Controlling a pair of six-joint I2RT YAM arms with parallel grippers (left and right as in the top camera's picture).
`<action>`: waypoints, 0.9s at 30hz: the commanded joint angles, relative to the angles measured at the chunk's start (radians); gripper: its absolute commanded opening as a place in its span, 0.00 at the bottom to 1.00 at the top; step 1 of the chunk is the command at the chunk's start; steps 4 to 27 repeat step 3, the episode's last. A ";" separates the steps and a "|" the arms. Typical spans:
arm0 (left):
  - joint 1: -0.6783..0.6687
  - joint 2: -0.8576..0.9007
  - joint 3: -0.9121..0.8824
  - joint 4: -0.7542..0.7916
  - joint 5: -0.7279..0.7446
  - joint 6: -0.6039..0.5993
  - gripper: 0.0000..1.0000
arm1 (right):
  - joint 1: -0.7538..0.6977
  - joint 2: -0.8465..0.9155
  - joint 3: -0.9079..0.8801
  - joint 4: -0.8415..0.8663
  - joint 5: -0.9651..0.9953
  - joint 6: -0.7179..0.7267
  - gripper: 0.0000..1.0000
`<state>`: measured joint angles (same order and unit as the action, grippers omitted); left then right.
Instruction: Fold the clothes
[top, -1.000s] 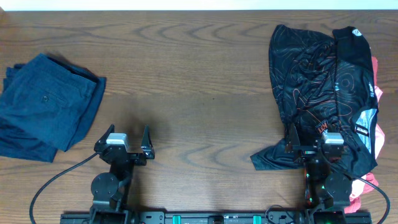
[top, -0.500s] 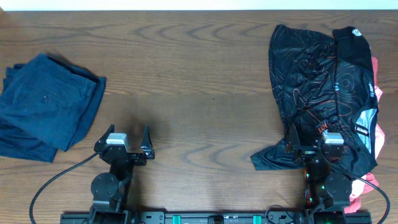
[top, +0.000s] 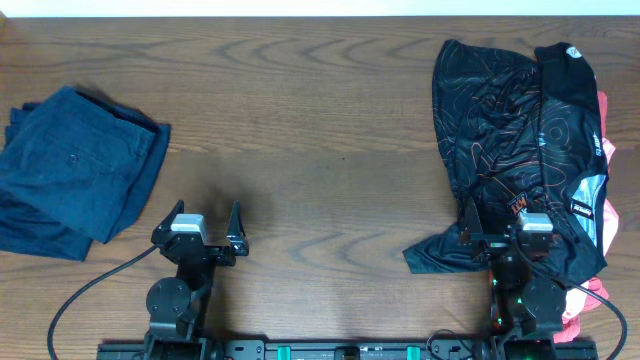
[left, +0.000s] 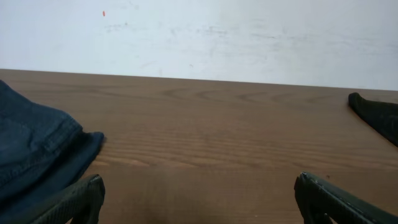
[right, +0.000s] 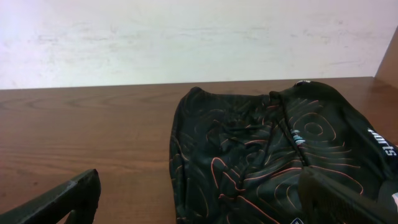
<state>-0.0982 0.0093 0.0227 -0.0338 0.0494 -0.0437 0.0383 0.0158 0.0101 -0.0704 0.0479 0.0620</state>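
A crumpled black garment with thin orange line patterns (top: 515, 140) lies at the table's right side, over a pink garment (top: 590, 292) whose edge shows at the lower right. It fills the lower right part of the right wrist view (right: 273, 155). Folded dark blue trousers (top: 75, 170) lie at the left; their edge shows in the left wrist view (left: 37, 152). My left gripper (top: 198, 222) is open and empty above bare wood near the front edge (left: 196, 199). My right gripper (top: 500, 225) is open, hovering over the black garment's near edge (right: 205, 199).
The wooden table (top: 310, 150) stretches between the two piles. A white wall (left: 199, 31) stands behind the far edge. Black cables (top: 75, 295) run from the arm bases at the front.
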 joint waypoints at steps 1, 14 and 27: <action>0.005 -0.005 -0.019 -0.032 0.003 0.018 0.98 | -0.011 -0.005 -0.003 -0.001 -0.003 -0.015 0.99; 0.005 -0.005 -0.019 -0.032 0.002 0.018 0.98 | -0.011 -0.005 -0.003 -0.001 -0.003 -0.015 0.99; 0.005 -0.005 -0.019 -0.032 0.002 0.018 0.98 | -0.011 -0.005 -0.003 -0.001 -0.003 -0.015 0.99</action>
